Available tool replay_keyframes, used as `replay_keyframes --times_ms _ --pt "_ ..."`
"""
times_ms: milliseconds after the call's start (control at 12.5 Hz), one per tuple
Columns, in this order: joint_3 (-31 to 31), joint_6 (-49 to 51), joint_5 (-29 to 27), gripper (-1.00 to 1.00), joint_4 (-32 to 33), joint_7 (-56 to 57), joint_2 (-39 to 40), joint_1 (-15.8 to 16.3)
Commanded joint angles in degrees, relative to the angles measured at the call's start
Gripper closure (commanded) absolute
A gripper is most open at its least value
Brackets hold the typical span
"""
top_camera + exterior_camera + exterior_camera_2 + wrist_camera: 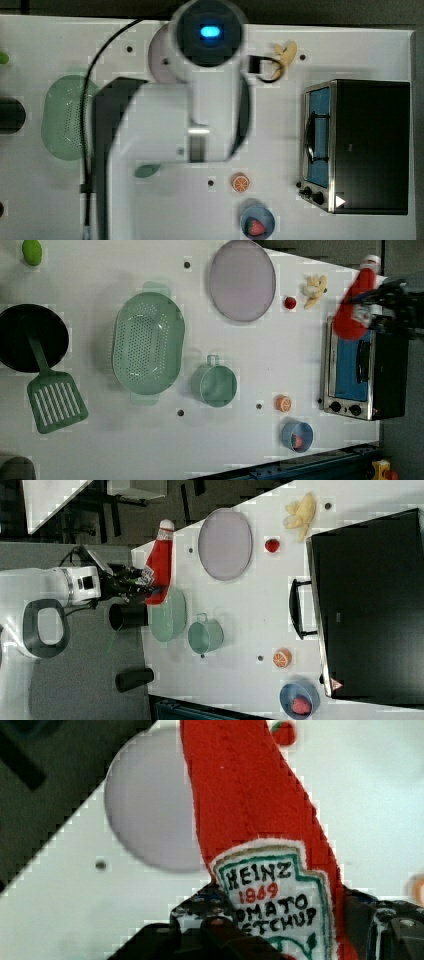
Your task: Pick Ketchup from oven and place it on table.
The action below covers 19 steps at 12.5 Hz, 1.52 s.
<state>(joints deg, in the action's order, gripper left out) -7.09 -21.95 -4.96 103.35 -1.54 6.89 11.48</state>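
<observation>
**Ketchup held aloft in the tool, clear of the oven**

Start with the counter (100,270): you have a broad white surface with screw holes, and plenty of it is bare between the purple plate (242,280) and the oven (367,372). The oven sits at the left view's right edge with its bluish glass door shut. In the left view, the green colander (148,343), the green cup (216,385), the orange slice (283,403) and the blue bowl (297,435) take up the middle and lower ground, so keep clear of those when you set down.

The Ketchup (159,562) is off every surface, carried in the air. In the left view it hangs over the oven's upper corner; in the right view it appears above the counter's near edge beside the colander. Its white cap points away from the tool (280,940).

The tool is clamped on the bottle's lower body, fingers pressing either side of the white label (272,895).

On handling, judge it as light and soft: the wrist view shows stitched lettering and a felt-like skin, so it looks like a plush bottle rather than hard plastic. It should give under the fingers, not slip much, and not break. The present hold on the wide labelled part seems the sensible place; the narrow neck would bend. Expect it to topple if released upright.
</observation>
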Motion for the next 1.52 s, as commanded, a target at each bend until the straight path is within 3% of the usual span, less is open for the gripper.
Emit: replay_keyframes --times_ms 80,480,960,1040,1200,1520 --pt "-2.87 -4.91 -0.15 -0.23 9.44 -1.0 1.45 -2.07" --pt "-3.71 -19.17 0.94 -0.23 22.81 -1.0 2.25 -2.46" --pt "-4.98 -29.85 0.93 -0.26 27.02 -1.0 10.35 -2.49" --pt "-5.0 -31.34 0.93 -0.42 27.04 -1.0 11.45 -2.49" --pt "-5.07 -33.84 0.87 -0.93 27.09 -1.17 12.58 -2.5" --pt "-5.3 -30.78 0.82 -1.0 25.26 -6.18 4.58 -2.42"
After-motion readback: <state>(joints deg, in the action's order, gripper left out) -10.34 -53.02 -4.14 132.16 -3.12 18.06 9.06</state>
